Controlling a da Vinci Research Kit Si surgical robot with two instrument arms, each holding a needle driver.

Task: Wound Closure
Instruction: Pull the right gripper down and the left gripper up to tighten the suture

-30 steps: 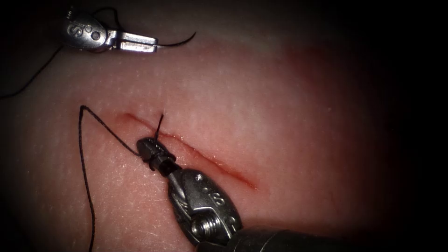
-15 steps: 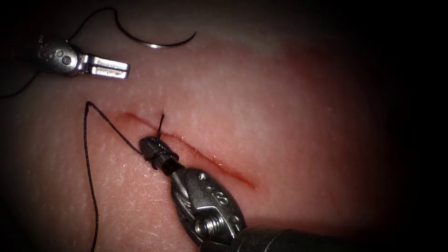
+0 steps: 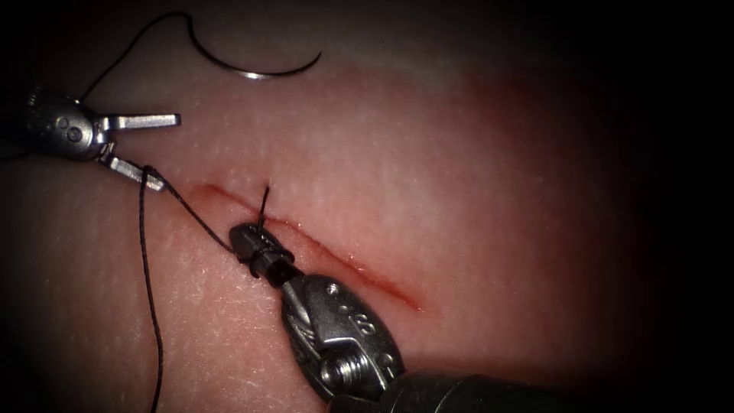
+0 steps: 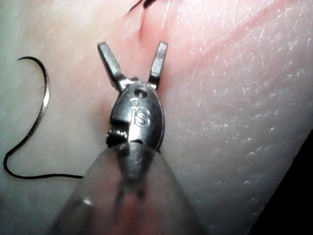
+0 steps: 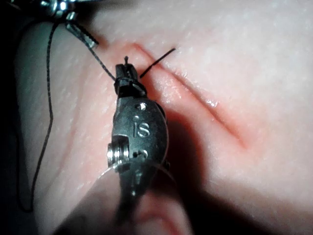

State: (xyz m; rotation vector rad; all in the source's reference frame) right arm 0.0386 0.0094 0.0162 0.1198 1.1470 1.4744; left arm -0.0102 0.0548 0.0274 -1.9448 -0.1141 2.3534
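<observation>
The curved needle (image 3: 252, 73) lies free on the tissue (image 3: 459, 191) beyond the cut (image 3: 336, 264), not in it; it is also on the tissue in the left wrist view (image 4: 44, 98). My left tool (image 3: 170, 151) stands open to the left of the cut and holds nothing; its lower jaw is at the bend of the thread (image 3: 144, 252). The open jaws appear in the left wrist view (image 4: 133, 46). My right tool (image 3: 248, 241) is shut on the thread at the cut's left part, with thread around its tip (image 5: 126, 71). A short thread end (image 3: 264, 200) stands up beside it.
From the right tool the thread runs up-left, bends, then drops toward the near edge of the tissue. The needle's trailing thread (image 4: 39, 175) curls behind the left tool. Red fluid (image 3: 382, 287) lines the cut toward its right end.
The left tool let go of the needle, moved left and down toward the thread bend, and opened its jaws. The needle stayed on the tissue. The right tool barely moved.
</observation>
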